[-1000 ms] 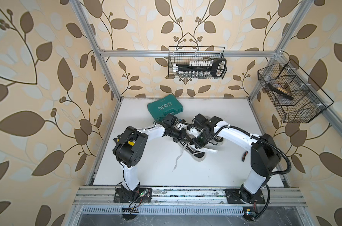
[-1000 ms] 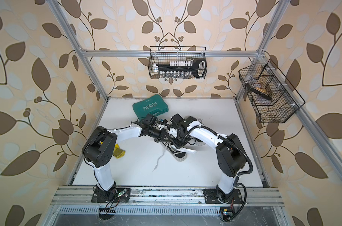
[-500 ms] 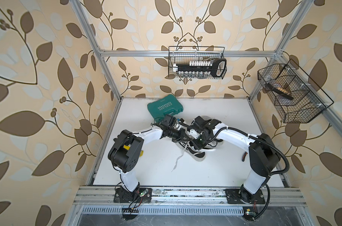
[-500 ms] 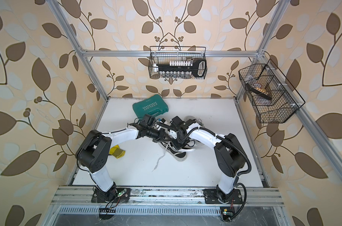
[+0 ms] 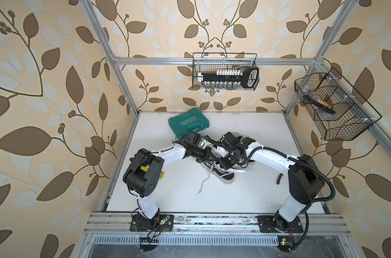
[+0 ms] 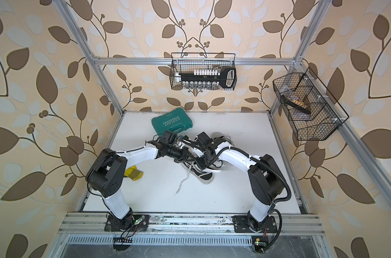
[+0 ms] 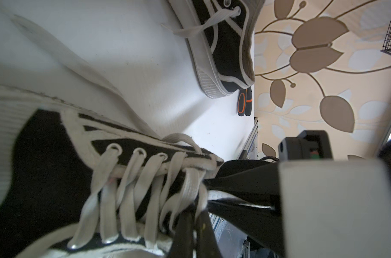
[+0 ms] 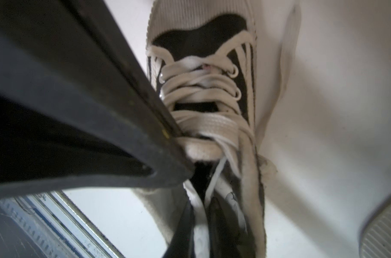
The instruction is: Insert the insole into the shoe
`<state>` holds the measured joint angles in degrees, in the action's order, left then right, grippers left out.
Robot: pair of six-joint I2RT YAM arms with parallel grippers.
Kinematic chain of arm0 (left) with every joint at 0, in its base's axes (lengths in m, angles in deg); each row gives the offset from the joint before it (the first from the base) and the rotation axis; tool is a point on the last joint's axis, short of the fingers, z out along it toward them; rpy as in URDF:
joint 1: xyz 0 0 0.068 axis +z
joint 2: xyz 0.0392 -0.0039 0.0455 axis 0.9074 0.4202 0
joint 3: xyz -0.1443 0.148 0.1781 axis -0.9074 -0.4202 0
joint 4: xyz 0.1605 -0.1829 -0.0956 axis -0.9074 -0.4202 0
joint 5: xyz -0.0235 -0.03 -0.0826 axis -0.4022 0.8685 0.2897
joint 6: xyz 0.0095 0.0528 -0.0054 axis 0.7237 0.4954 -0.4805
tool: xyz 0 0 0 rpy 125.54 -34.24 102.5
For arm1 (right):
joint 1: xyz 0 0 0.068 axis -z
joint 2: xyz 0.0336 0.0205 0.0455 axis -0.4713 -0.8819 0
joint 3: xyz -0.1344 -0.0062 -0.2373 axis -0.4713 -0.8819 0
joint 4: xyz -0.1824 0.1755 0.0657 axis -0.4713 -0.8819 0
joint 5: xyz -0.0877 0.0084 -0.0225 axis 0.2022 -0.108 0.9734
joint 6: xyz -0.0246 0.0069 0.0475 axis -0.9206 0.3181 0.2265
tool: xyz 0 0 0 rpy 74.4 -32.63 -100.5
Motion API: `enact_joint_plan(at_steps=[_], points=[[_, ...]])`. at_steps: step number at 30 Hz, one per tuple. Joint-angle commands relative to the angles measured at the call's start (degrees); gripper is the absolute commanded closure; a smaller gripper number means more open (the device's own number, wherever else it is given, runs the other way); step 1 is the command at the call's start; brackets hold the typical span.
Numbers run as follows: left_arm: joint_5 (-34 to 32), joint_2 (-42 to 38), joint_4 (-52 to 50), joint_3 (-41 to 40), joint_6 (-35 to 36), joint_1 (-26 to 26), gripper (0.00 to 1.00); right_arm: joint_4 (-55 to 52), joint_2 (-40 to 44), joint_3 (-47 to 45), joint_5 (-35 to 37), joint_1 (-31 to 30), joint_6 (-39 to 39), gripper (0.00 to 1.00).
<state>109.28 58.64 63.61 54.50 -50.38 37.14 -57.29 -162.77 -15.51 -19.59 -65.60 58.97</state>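
right gripper (image 8: 199,223) pinched on thin white insole (image 7: 226,196), leading end at the mouth of the sneaker (image 7: 51,174). left gripper (image 7: 191,214) clamped on the tongue (image 8: 199,149). judgement: insole is light and floppy, may buckle; hold near heel, feed flat.

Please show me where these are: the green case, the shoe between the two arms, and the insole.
green case (image 5: 189,122): in a top view, middle of the lid.
shoe (image 5: 225,176): in a top view, black toe part.
insole (image 7: 230,197): left wrist view, white strip beyond the laces.
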Motion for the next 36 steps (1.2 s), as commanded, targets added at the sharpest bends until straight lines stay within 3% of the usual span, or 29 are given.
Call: enact_joint_plan(at_steps=[1, 6, 12, 17, 27, 36], points=[[2.71, -2.43, 4.51, -0.65, -1.42, -0.01, 1.00, 5.96, -1.80, 0.15, -2.12, -0.85, -0.95, 0.87], [1.73, -2.87, 4.31, -1.73, -1.11, -0.03, 1.00, 5.49, 0.20, 0.29, 0.18, -0.85, -1.02, 0.77], [-0.13, -3.31, 1.24, -0.44, 0.41, -0.03, 1.00, -1.14, 5.51, -1.05, 1.35, -0.89, -0.74, 0.32], [-0.69, -3.67, 0.48, -0.41, 0.65, -0.03, 1.00, -6.62, 9.05, -1.28, 1.93, -0.85, -0.10, 0.12], [-1.33, -4.09, -0.53, -0.07, 0.86, -0.05, 1.00, -15.94, 9.35, -2.27, 2.33, -0.85, 5.50, 0.08], [-1.77, -4.02, -0.84, 0.33, 0.84, -0.59, 1.00, -19.09, 7.37, -1.82, -4.21, -0.94, 7.22, 0.09]])
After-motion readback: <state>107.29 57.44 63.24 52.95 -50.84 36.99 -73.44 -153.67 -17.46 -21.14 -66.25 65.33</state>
